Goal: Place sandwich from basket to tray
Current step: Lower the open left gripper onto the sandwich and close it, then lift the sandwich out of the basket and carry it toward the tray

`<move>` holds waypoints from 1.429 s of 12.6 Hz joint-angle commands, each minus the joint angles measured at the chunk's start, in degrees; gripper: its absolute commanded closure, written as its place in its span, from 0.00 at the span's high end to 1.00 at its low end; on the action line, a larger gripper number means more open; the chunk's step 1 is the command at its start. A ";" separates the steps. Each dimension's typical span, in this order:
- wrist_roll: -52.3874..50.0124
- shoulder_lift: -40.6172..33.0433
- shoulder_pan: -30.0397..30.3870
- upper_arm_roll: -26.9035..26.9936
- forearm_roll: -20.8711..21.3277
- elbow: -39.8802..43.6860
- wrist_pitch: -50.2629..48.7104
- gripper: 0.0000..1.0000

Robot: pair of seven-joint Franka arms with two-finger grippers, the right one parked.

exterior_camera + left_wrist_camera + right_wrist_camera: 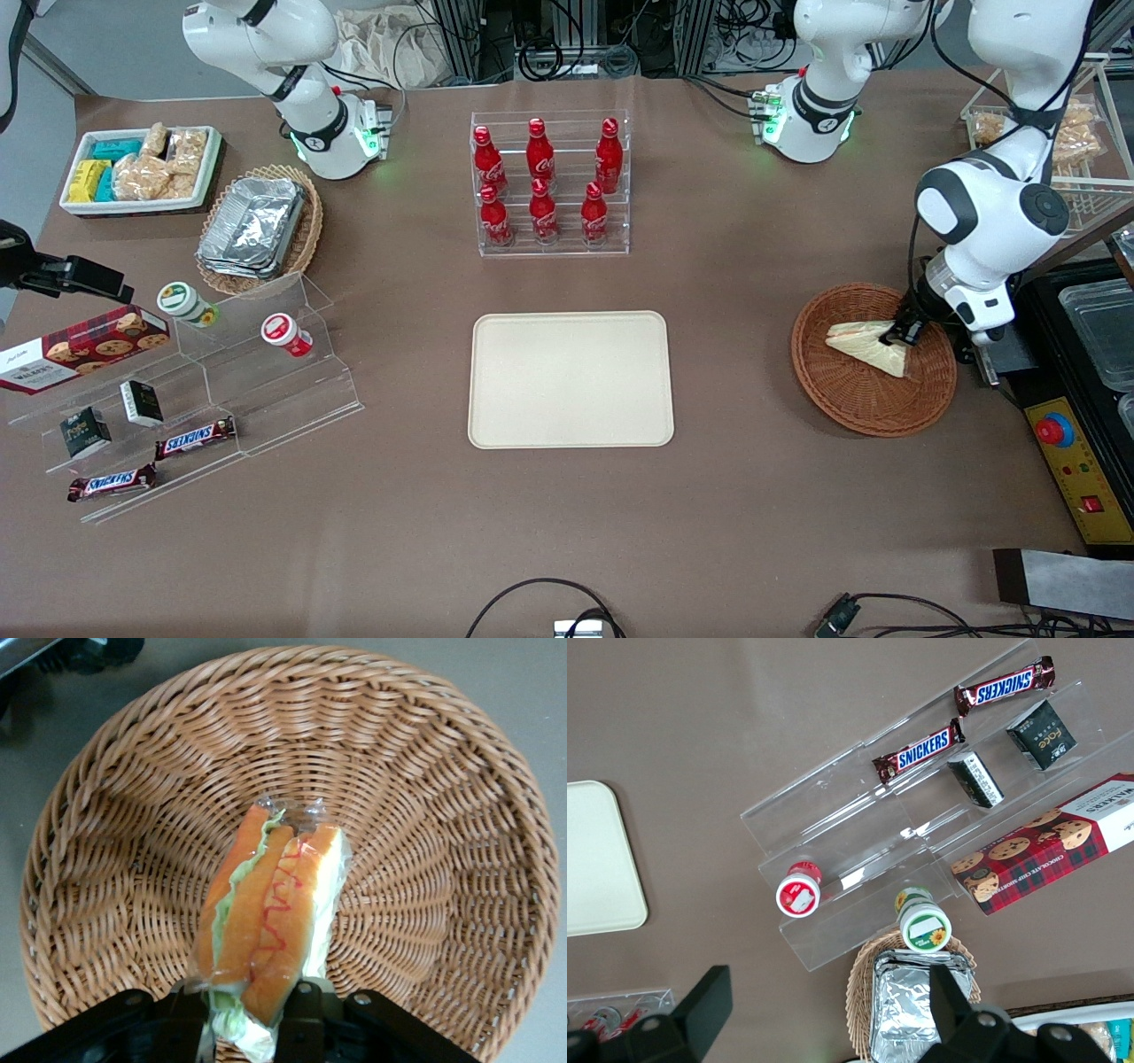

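The sandwich (864,346), a clear-wrapped white-bread wedge with orange and green filling, lies in the round reddish-brown wicker basket (850,412) toward the working arm's end of the table. My left gripper (905,335) reaches down into the basket at the sandwich's wide end. In the left wrist view the sandwich (266,912) runs out from between the two black fingers, and the gripper (252,1010) is shut on its filling edge, with the basket (443,771) weave all around. The cream tray (571,381) lies flat at the table's middle, bare; its corner (594,859) also shows in the right wrist view.
A clear rack of red cola bottles (551,182) stands farther from the front camera than the tray. A control box with a red button (1054,431) sits beside the basket at the table edge. An acrylic snack shelf (177,390) and a tan basket of foil containers (257,226) are toward the parked arm's end.
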 commanded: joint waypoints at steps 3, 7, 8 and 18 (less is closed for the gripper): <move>2.74 -5.25 -0.37 0.05 6.23 0.46 -4.76 0.07; 12.83 -9.02 -0.37 0.05 13.18 0.81 -10.39 0.05; 15.55 -9.64 -0.37 -0.12 14.06 0.81 -10.58 0.06; 26.74 -12.11 -0.37 -13.82 18.11 10.55 -25.42 0.13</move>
